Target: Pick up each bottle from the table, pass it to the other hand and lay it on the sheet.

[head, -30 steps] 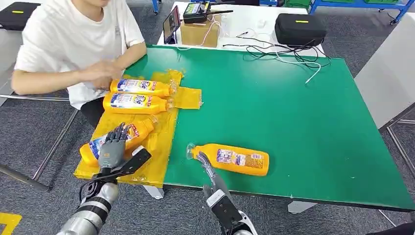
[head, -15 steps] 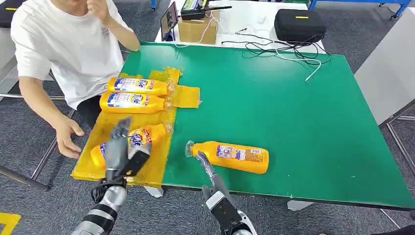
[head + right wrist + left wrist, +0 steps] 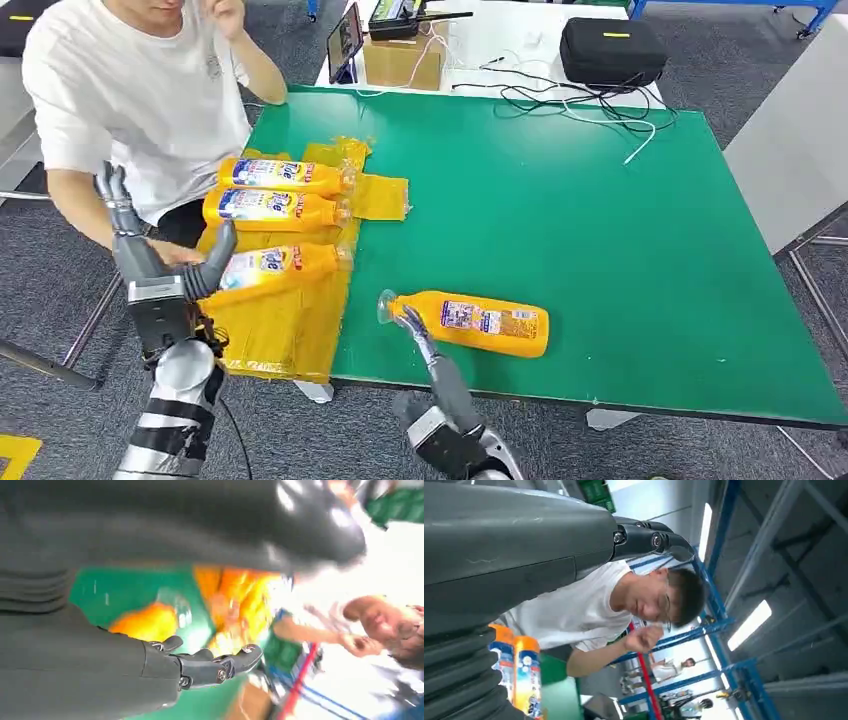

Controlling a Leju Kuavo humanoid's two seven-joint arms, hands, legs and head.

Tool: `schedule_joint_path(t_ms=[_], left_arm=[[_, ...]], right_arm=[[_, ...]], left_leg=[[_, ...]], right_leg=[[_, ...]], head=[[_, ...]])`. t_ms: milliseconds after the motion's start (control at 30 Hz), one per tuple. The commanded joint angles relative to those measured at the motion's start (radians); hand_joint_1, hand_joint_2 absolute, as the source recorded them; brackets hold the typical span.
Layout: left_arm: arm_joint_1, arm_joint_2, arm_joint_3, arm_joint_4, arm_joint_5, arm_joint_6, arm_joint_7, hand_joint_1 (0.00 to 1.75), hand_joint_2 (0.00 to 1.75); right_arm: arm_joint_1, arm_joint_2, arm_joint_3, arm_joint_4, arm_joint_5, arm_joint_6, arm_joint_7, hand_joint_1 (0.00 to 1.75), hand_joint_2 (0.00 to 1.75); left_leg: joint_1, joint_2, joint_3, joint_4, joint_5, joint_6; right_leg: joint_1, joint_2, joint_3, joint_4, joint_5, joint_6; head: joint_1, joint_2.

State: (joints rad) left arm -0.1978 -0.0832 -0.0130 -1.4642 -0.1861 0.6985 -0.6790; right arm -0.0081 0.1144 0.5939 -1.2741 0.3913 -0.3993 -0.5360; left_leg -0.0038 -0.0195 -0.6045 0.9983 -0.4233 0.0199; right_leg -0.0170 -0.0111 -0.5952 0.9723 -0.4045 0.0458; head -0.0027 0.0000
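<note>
Raising its fingers spread and empty, your left hand (image 3: pixel 150 262) stands beside three yellow bottles (image 3: pixel 272 268) lying on the yellow sheet (image 3: pixel 280 335); your right hand (image 3: pixel 425 345) hovers clear of the fourth bottle (image 3: pixel 475 322) on the green table (image 3: pixel 600 240), fingers extended.

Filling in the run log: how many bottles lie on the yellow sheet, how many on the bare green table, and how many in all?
On the sheet: 3 bottles
On the bare table: 1 bottle
Total: 4
</note>
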Motion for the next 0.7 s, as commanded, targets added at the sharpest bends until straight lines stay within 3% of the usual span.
schedule_joint_path(t_ms=[33, 267, 433, 533, 700], left_arm=[[0.206, -0.05, -0.096, -0.234, 0.059, 0.0, 0.004, 0.0, 1.75], [0.282, -0.063, -0.114, -0.298, 0.072, 0.0, -0.017, 0.0, 1.75], [0.284, -0.083, -0.105, -0.248, 0.074, 0.0, 0.001, 0.0, 1.75], [0.268, -0.086, -0.111, -0.223, 0.075, -0.004, 0.017, 0.0, 1.75], [0.265, -0.086, -0.111, -0.222, 0.076, -0.005, 0.017, 0.0, 1.75]], right_arm=[[-0.064, -0.162, -0.13, -0.067, 0.45, -0.277, 0.125, 0.0, 1.75], [-0.06, -0.208, -0.166, -0.109, 0.584, -0.284, 0.208, 0.0, 1.75], [-0.111, -0.21, -0.186, -0.025, 0.593, -0.164, 0.305, 0.0, 1.75], [-0.158, -0.222, -0.151, 0.067, 0.654, -0.145, 0.307, 0.0, 1.75], [-0.16, -0.22, -0.151, 0.074, 0.654, -0.149, 0.305, 0.0, 1.75]], left_leg=[[0.0, 0.002, 0.003, 0.0, -0.002, 0.0], [-0.001, 0.001, 0.001, 0.001, -0.003, 0.0], [-0.001, 0.003, 0.004, 0.001, -0.004, 0.0], [0.0, 0.003, 0.004, 0.0, -0.003, 0.0], [0.0, 0.002, 0.002, 0.0, -0.003, 0.001]], right_leg=[[0.0, 0.002, 0.004, -0.002, -0.001, 0.0], [-0.001, 0.001, 0.001, -0.001, -0.001, -0.001], [0.0, 0.002, 0.003, -0.001, -0.001, -0.002], [0.0, 0.003, 0.003, -0.002, 0.0, -0.001], [0.0, 0.001, 0.001, -0.002, 0.0, 0.0]], head=[[0.0, 0.0], [0.0, 0.0], [0.0, 0.0], [0.0, 0.0], [0.0, 0.0]])
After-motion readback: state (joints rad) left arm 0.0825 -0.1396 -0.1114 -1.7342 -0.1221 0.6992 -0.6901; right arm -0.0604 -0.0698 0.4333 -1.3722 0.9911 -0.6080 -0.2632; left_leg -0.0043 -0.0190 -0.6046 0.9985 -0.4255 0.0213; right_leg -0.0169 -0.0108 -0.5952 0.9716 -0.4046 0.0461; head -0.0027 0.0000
